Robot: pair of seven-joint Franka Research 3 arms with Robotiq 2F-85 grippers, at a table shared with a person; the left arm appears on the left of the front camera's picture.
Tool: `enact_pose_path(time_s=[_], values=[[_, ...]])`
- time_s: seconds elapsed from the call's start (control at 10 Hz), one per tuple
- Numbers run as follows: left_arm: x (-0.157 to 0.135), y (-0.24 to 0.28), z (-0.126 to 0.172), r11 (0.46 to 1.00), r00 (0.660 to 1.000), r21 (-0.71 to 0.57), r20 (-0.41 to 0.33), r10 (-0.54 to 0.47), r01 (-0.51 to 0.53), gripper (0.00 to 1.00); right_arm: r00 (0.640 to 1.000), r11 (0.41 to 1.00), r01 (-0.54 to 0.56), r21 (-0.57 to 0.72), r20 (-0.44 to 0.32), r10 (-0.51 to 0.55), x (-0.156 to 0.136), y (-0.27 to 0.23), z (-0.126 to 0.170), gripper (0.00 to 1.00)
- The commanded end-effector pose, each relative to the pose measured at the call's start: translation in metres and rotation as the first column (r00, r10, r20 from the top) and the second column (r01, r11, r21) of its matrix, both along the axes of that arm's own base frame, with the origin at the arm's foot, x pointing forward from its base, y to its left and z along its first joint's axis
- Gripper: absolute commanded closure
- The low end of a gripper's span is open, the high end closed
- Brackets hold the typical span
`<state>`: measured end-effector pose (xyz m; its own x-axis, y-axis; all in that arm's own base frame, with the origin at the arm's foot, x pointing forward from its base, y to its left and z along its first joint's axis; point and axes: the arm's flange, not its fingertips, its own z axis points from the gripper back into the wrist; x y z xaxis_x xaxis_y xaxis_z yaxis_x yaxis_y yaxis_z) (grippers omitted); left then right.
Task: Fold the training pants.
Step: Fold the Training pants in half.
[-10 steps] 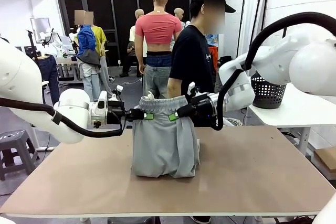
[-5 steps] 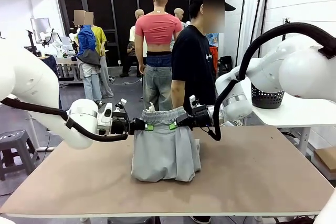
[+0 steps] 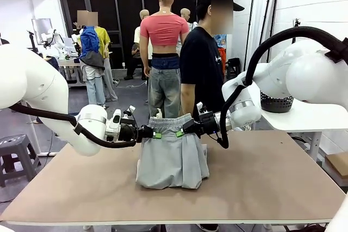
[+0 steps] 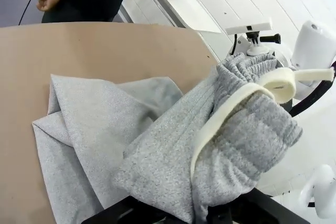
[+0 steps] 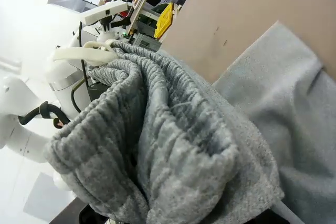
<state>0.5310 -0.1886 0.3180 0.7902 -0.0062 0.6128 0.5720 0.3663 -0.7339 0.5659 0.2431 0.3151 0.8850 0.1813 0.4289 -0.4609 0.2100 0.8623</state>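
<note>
While both arms hold the training pants point(image 3: 172, 153) by the gathered waistband, the garment hangs between them with its legs pooled on the surface point(image 3: 261, 180). The left end effector point(image 3: 156, 135) is pinched on the waistband's left end, and the right end effector point(image 3: 179, 133) is pinched on its right end; the green pads sit just apart, with bunched elastic and the white drawstring point(image 4: 239, 103) between them.

Compared with a second ago, both end effectors sit lower and the waistband has dropped with them. More cloth now lies below them on the surface, and the hem spreads wider where it touches down. The left wrist view shows grey fabric lying creased on the board beyond the fingers, with the waistband rising from the grip. The right wrist view shows the ribbed waistband heaped just ahead of that grip.

This lowering reads as the lay-down stage: the legs are landing first, so the upper part can likely be laid over them as a fold. The person point(image 3: 201, 63) stands beyond the far edge, hands off the garment.
</note>
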Motion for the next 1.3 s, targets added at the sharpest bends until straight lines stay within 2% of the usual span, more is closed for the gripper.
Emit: enact_pose_path(time_s=[0.0, 0.1, 0.2, 0.3, 0.6, 0.7, 1.2], values=[[-0.002, 0.004, 0.003, 1.000, 1.000, -0.009, 0.009, 0.003, -0.003, 1.00, 1.000, 1.000, 0.004, -0.001, -0.007, -0.004, -0.002, -0.002, -0.003, 1.00], [-0.002, 0.004, 0.003, 1.000, 1.000, -0.009, 0.009, 0.003, -0.003, 1.00, 1.000, 1.000, 0.000, 0.000, 0.000, 0.000, 0.000, 0.000, 0.000, 1.00], [0.000, 0.000, 0.000, 1.000, 1.000, 0.000, 0.000, 0.000, 0.000, 1.00, 1.000, 1.000, -0.002, -0.012, -0.024, 0.001, 0.002, 0.005, 0.003, 1.00], [0.001, -0.003, 0.003, 1.000, 0.998, 0.003, -0.054, 0.009, -0.009, 1.00, 0.995, 1.000, 0.015, -0.009, -0.102, -0.016, 0.006, 0.008, -0.004, 1.00], [0.016, -0.002, -0.009, 0.998, 0.981, 0.027, -0.183, 0.056, -0.052, 1.00, 0.975, 0.997, 0.057, -0.050, -0.212, -0.066, 0.009, 0.003, -0.020, 1.00], [0.019, -0.001, -0.015, 0.998, 0.975, 0.026, -0.217, 0.055, -0.050, 1.00, 0.963, 0.992, 0.097, -0.075, -0.245, -0.113, 0.013, 0.000, -0.025, 1.00], [0.036, 0.001, -0.038, 0.999, 0.933, 0.042, -0.356, 0.045, -0.032, 1.00, 0.911, 0.979, 0.132, -0.154, -0.370, -0.181, 0.034, -0.007, -0.051, 1.00]])
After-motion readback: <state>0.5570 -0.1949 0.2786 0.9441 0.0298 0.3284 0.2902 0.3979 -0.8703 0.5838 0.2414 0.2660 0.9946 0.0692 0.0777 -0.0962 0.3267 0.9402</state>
